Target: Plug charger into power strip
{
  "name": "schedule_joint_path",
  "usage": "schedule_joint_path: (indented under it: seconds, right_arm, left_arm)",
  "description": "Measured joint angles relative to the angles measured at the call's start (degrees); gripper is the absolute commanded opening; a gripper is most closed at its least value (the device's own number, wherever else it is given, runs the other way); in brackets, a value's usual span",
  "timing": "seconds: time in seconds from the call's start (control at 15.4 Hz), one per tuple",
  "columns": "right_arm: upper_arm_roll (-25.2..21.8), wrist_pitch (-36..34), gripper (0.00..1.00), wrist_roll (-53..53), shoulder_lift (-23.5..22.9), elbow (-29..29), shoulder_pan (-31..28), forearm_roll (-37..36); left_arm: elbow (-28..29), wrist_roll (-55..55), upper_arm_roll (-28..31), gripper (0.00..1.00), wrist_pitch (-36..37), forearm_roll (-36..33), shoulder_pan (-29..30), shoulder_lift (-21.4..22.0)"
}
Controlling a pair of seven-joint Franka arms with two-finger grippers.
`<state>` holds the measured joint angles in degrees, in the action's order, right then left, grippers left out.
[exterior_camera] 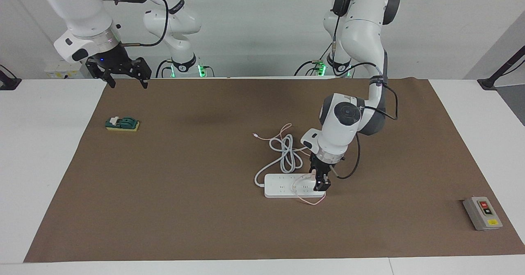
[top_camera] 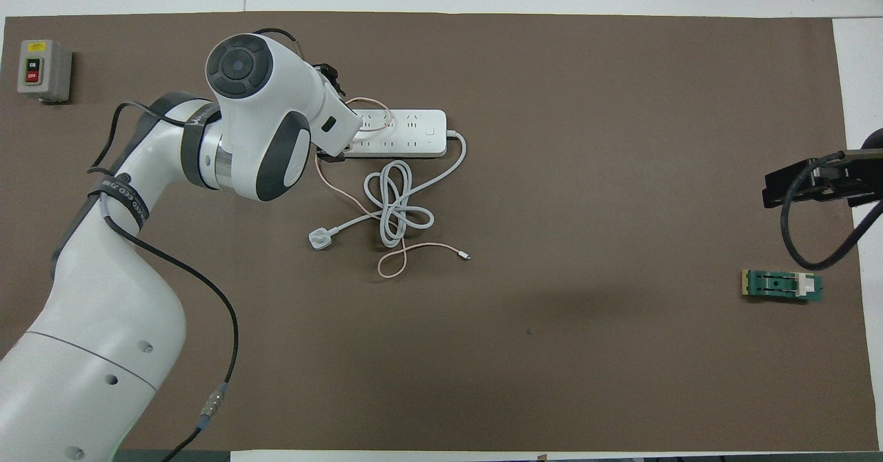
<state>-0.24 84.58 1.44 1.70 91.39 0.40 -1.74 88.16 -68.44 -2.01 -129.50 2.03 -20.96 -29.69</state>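
The left end effector (exterior_camera: 320, 183) hangs over the flat white power strip (exterior_camera: 283, 186), released. The small pale-pink charger (exterior_camera: 313, 175) sits on the strip. The right end effector (exterior_camera: 125, 79) waits released, well apart.

The power strip (exterior_camera: 293, 186) lies on the surface (exterior_camera: 205, 209) toward my left arm's end, with the charger (exterior_camera: 313, 177) on it under my left end effector (exterior_camera: 321, 184). Its coiled cord (exterior_camera: 287, 154) lies nearer to me. My right end effector (exterior_camera: 123, 76) waits over the right arm's end.
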Motion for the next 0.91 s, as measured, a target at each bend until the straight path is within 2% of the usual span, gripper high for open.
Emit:
schedule_joint_path:
  seconds: [0.2, 0.46, 0.59, 0.91]
  right_arm:
    - [0.0, 0.0, 1.0, 0.0, 0.0, 0.0, 0.0, 0.0]
    - [0.0, 0.0, 1.0, 0.0, 0.0, 0.0, 0.0, 0.0]
    - [0.0, 0.0, 1.0, 0.0, 0.0, 0.0, 0.0, 0.0]
    - [0.0, 0.0, 1.0, 0.0, 0.0, 0.0, 0.0, 0.0]
  left_arm:
    - [0.14, 1.07, 0.3, 1.0, 5.09, 0.11, 1.62, 5.31]
    - [0.13, 8.18, 0.53, 1.0, 16.75, 0.85, 7.57, 14.29]
    - [0.13, 15.17, 0.62, 1.0, 23.02, 1.31, 10.24, 18.8]
    - [0.19, 41.12, 0.9, 1.0, 41.5, 1.34, 14.65, 28.66]
